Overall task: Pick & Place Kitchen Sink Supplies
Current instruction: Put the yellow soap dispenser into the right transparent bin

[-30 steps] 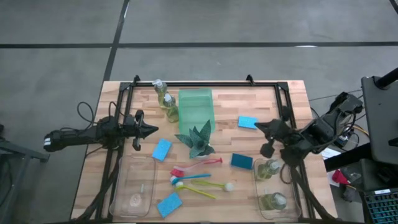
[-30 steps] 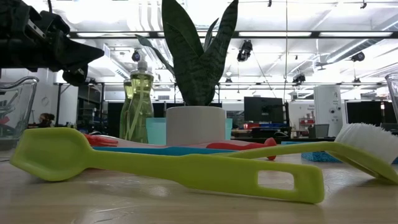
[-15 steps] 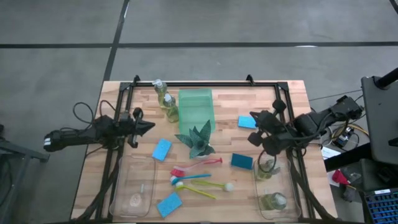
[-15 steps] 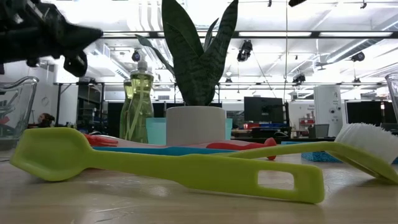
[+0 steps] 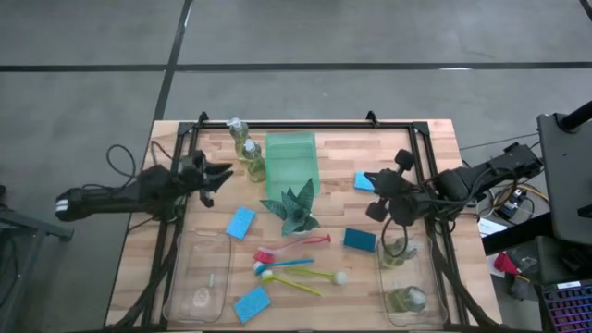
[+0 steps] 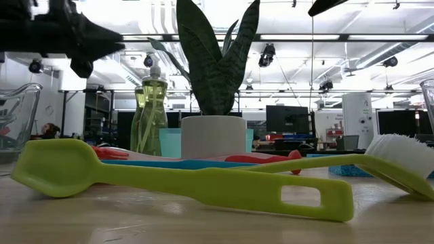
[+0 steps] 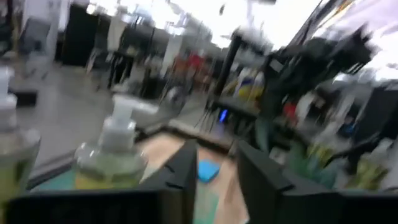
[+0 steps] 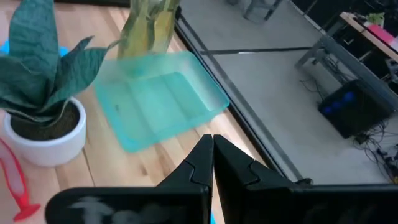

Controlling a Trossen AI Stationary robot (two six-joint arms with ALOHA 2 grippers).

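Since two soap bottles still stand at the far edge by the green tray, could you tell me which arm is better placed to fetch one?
The left. Its open gripper points at the two bottles close by, while the right gripper, fingers shut, sits across the green tray near a blue sponge.

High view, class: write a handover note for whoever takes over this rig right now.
Left gripper open, near two soap bottles beside the green tray.
Right gripper shut, holding nothing, by the back sponge.
Done: two bottles in the right bin.
Left: the back bottles, four sponges, four brushes mid-table.
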